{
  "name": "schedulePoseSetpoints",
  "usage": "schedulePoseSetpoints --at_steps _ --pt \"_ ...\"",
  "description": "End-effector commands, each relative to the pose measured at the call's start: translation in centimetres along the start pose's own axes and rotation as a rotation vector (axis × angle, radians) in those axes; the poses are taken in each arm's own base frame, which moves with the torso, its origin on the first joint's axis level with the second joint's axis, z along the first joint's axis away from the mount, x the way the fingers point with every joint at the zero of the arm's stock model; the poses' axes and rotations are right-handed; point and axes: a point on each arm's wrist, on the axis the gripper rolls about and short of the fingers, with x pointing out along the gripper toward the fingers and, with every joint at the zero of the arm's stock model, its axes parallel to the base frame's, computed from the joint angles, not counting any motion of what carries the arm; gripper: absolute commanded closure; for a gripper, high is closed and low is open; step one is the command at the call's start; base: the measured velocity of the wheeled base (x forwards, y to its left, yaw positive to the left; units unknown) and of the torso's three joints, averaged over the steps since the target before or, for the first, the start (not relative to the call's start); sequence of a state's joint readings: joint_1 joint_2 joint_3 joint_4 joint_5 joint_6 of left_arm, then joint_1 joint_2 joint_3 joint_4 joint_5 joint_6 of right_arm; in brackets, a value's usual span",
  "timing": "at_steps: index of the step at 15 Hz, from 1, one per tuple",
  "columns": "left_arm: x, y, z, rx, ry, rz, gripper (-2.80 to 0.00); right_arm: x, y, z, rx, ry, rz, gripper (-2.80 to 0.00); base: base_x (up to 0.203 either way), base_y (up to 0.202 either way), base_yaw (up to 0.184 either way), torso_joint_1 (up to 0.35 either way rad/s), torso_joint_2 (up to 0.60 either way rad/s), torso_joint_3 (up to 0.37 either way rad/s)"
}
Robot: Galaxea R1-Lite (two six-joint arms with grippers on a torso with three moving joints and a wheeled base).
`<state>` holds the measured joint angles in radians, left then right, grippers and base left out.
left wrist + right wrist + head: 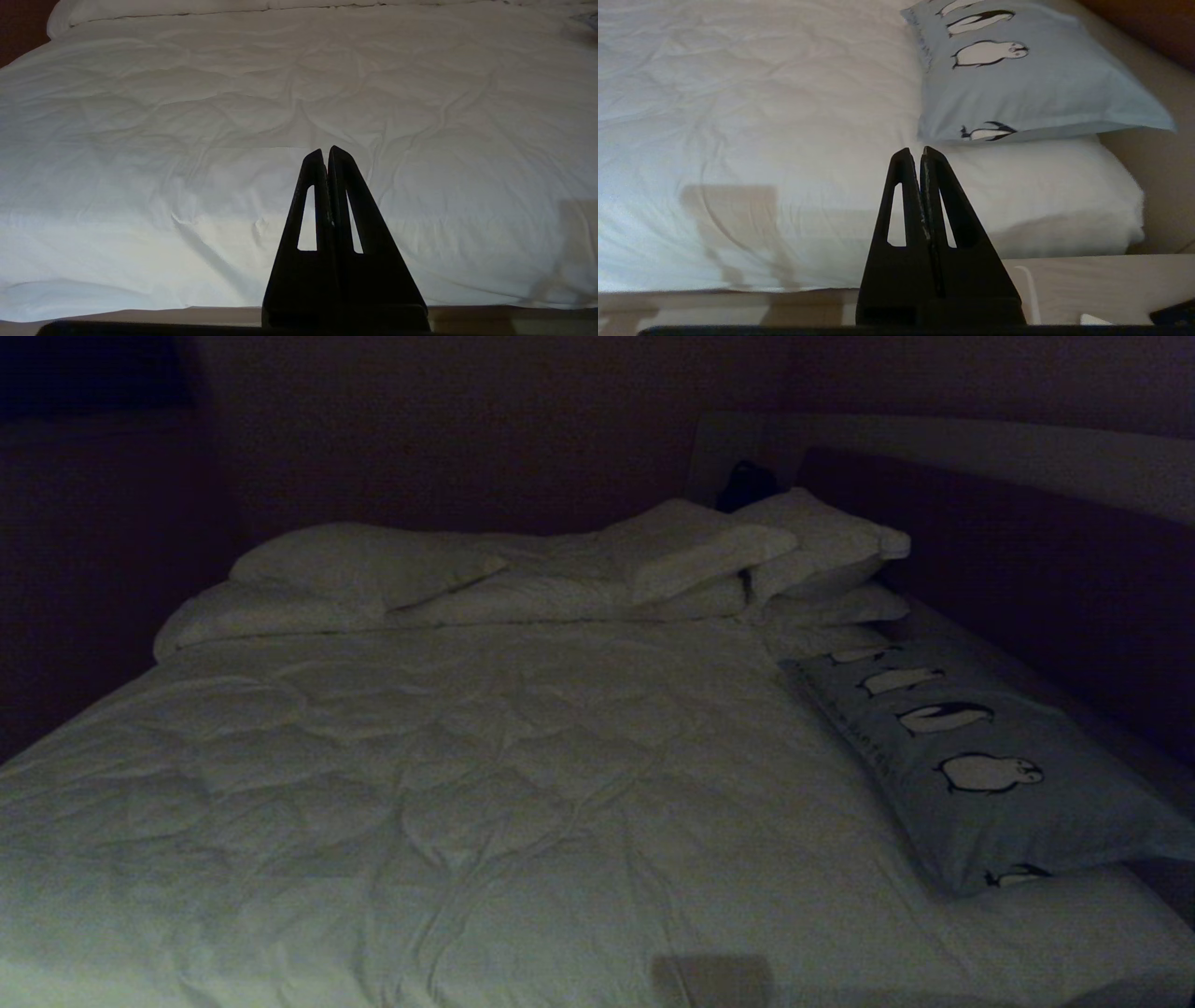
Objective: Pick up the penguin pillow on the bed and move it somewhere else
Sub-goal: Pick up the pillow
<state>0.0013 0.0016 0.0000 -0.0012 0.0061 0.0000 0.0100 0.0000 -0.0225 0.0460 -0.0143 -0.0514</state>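
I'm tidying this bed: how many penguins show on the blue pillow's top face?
5 on the penguin pillow, in a row along its length, and one at the near edge, partly folded under. More may be hidden.

No readable text, label, brand or number anywhere in my views; only dark lettering along inner edge of penguin pillow (pixel 971 756), seen from my head camera and, at pillow (pixel 1017 79) edge, from my right wrist camera; too small and blurred, can't make out a single word
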Motion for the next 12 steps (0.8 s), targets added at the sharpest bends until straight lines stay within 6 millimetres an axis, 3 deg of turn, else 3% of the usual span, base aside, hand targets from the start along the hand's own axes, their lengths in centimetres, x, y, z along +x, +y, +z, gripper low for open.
schedulePoseSetpoints --at_steps 1,12 --pt "0.00 0.00 0.00 0.000 0.000 0.000 0.00 0.04 0.01 -0.13 0.002 0.006 0.005 0.00 0.000 0.000 0.000 0.000 0.00 0.000" --pt "0.00 0.00 0.00 0.000 0.000 0.000 0.00 0.05 0.00 -0.15 0.053 0.006 -0.002 0.00 0.000 0.000 0.000 0.000 0.00 0.000"
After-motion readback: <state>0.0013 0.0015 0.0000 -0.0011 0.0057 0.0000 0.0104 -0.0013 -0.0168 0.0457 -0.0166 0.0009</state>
